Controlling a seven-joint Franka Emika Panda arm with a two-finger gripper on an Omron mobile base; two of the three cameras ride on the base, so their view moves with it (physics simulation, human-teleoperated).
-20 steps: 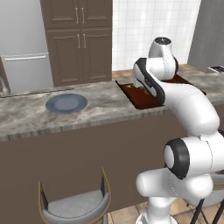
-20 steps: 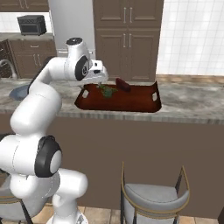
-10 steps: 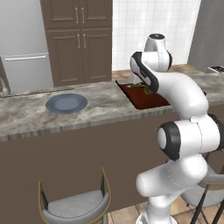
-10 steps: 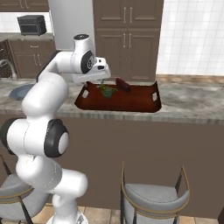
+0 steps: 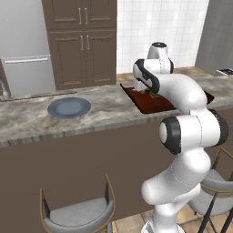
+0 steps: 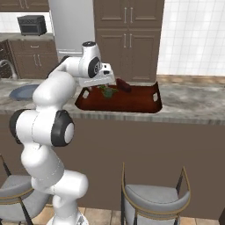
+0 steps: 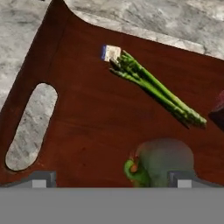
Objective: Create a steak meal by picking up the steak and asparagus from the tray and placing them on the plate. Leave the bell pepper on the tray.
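Hand view first, and the only label on show is a small white tag with a blue edge (image 7: 110,52) at the cut end of the asparagus (image 7: 155,89); no writing on it can be read. Both finger tips sit at the bottom of the view, set wide apart, one at the left and one at the right, so the gripper (image 7: 111,180) is spread open and holds nothing. Neither tip touches anything.

Ahead of the left tip, the tray (image 7: 87,118) shows its oval handle slot, with marble counter (image 7: 26,131) seen through it. Ahead of the gripper, across bare tray floor, the asparagus lies on a slant, tagged end to the left, tips running down to the right. Between the two finger tips, close in, sits the bell pepper (image 7: 159,162), blurred, leaning toward the right tip. At the far right edge, beyond the asparagus tips, a sliver of the steak (image 7: 218,109) peeks in.

Over to the left base view: the plate (image 5: 69,108) rests on the counter well to the left of the gripper, apart from the tray. In the right base view the hand hovers over the tray's left end, the steak (image 6: 124,85) just beyond it to the right.
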